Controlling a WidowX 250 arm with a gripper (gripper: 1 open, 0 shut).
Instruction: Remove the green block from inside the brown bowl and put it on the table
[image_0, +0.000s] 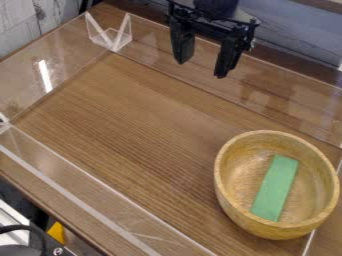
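The green block (278, 186), a flat bright green bar, lies inside the brown bowl (235, 190), which sits on the table (134, 130) at the lower right. My gripper (205, 58), black with two long fingers, hangs pointing down over the far middle of the table. It is well up and to the left of the bowl, apart from it. Its fingers stand wide open with nothing between them.
Low clear plastic walls (80, 205) edge the tabletop along the front and sides. A small clear bracket (110, 33) stands at the back left corner. The bowl sits close to the right wall.
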